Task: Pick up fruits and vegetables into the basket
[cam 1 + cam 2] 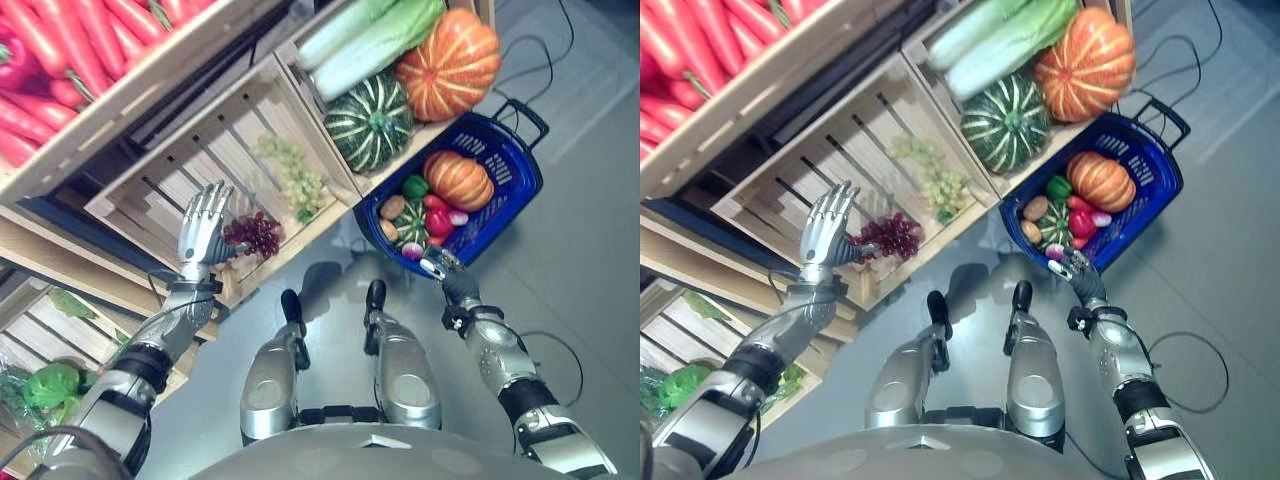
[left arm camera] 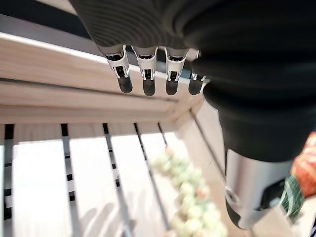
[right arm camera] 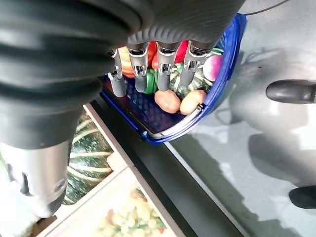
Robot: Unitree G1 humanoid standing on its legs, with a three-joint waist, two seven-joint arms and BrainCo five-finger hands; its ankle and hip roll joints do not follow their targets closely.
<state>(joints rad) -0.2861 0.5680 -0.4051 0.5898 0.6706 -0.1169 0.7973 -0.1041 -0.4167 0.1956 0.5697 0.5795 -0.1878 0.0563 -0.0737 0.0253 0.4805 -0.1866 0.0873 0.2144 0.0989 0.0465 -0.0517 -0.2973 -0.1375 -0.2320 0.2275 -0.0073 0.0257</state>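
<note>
Reaching into the crate [image 1: 150, 185], left hand [image 1: 204, 225] spread and empty beside the purple grapes [image 1: 255, 232] at its 3 o'clock — next curl round them; right hand [image 1: 443, 268] relaxed, empty, by the blue basket [image 1: 512, 195].

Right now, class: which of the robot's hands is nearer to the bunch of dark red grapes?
Left. The left hand is open right beside the dark red grapes at the crate's front edge. The right hand is open far off, by the blue basket.
</note>
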